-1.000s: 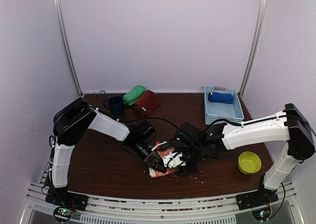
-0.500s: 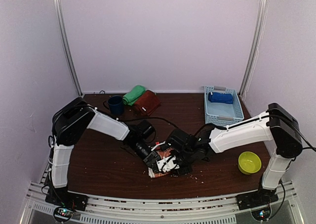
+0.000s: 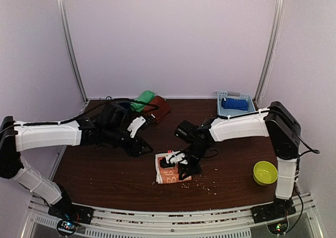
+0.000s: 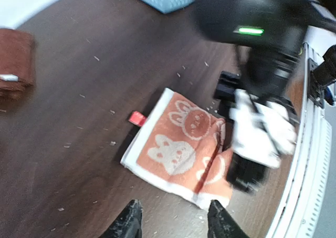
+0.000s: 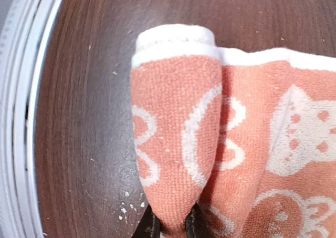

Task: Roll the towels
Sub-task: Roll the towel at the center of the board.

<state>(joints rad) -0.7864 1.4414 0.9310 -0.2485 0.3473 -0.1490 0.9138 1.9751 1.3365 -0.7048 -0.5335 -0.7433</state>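
Observation:
The orange bunny-print towel (image 3: 167, 175) lies mostly flat near the table's front. My right gripper (image 3: 181, 164) is shut on its right edge, pinching a raised fold (image 5: 178, 117) between the fingertips (image 5: 149, 225). My left gripper (image 3: 142, 146) is open and empty, above the table to the left of the towel, which shows ahead of it in the left wrist view (image 4: 184, 148). The green towel (image 3: 143, 100) and the maroon towel (image 3: 157, 109) lie rolled at the back. The blue towel (image 3: 234, 104) lies in the basket.
The pale blue basket (image 3: 252, 123) stands at the back right. A yellow-green bowl (image 3: 265, 172) sits at the front right. The left arm hides the mug. Crumbs are scattered round the orange towel. A rail runs along the near table edge (image 5: 21, 117).
My left gripper has let go of the orange towel and pulled back up and to the left. My right gripper has shifted left over the towel, holding its edge in a fold.

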